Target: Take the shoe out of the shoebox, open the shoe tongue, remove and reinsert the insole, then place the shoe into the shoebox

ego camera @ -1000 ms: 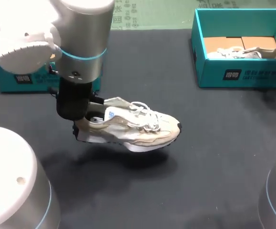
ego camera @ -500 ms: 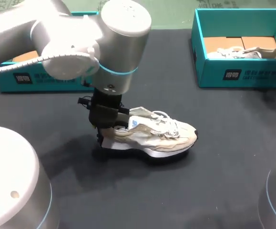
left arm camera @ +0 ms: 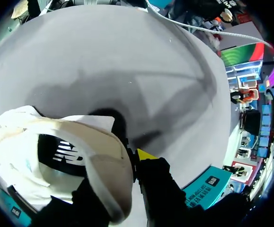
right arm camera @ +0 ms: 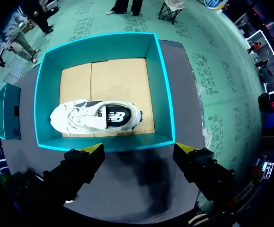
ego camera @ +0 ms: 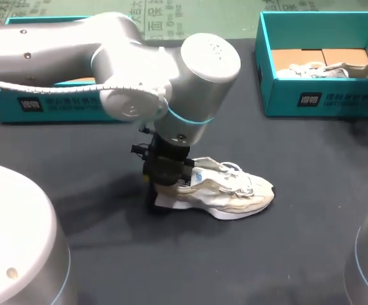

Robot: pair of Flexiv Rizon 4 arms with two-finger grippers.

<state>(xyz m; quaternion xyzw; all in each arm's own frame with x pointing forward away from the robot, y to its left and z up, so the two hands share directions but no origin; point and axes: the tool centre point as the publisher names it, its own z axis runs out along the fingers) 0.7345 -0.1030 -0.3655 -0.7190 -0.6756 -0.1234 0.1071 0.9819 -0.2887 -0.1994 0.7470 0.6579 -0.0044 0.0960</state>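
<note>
While the left gripper (left arm camera: pixel 127 165) clamps the shoe (ego camera: pixel 231 190) by its heel, the right gripper (right arm camera: pixel 139 150) hangs spread above a shoebox (right arm camera: pixel 161 85).

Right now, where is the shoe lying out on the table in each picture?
Head view: the loose shoe lies mid-table, heel held in the left jaws.
Left wrist view: its heel collar sits right at the jaws, table beyond.
Right wrist view: not in it; that boxed shoe is another one.
Shared landmark: the dark table, in all three views.
</note>
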